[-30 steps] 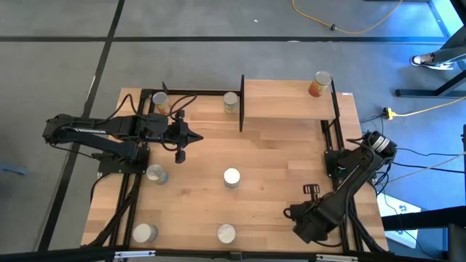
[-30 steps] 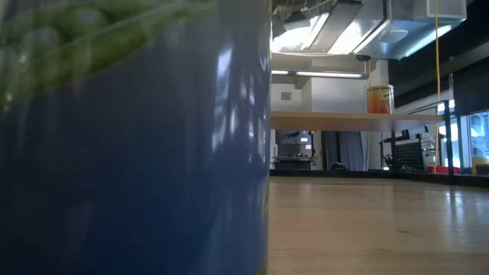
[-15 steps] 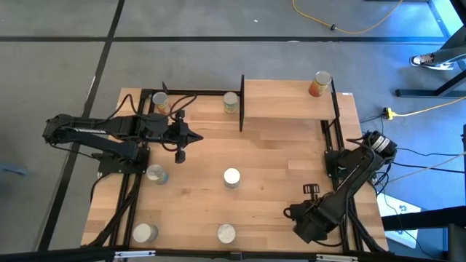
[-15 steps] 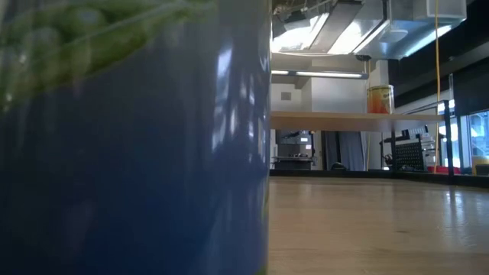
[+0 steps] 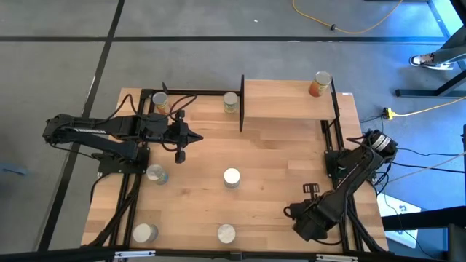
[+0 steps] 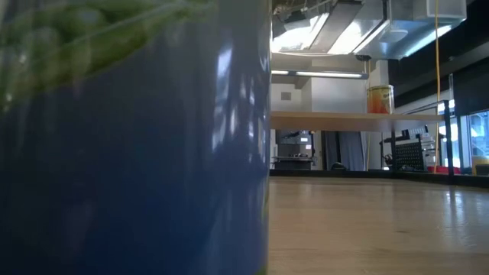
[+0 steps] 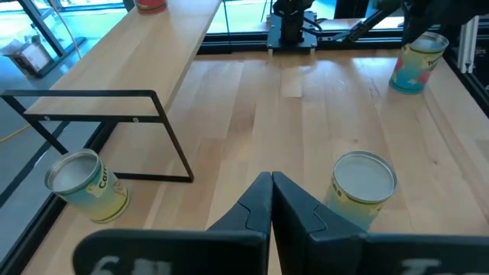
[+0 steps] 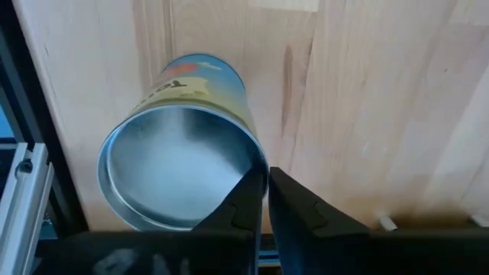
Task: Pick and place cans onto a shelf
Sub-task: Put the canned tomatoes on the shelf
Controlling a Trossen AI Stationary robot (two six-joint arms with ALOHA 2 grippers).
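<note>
The shelf point(image 5: 287, 99) stands at the table's far right and carries one orange can point(image 5: 318, 84). Several other cans stand on the tabletop, among them a white-topped one point(image 5: 231, 177) near the middle and one point(image 5: 230, 102) beside the shelf's left posts. My left gripper point(image 5: 197, 136) hangs shut above the table's left half, over no can. My right gripper point(image 8: 267, 177) points down at the near right corner. Its fingers are together over the rim of a blue-and-yellow can point(image 8: 183, 172), which the arm hides in the high view. My right gripper's fingertips point(image 8: 252, 187) stand over the can's rim point(image 8: 258, 156), on the side of its silvery top. The fingers point down from above. Whether they touch the rim I cannot tell. The can stands upright on the table.
A blue-and-green can point(image 6: 130, 153) close to the low camera blocks the left half of that view. Black frame rails point(image 5: 331, 131) run along the table's right edge by the right arm's base. Bare wood point(image 5: 284, 160) lies between the shelf and the right gripper.
</note>
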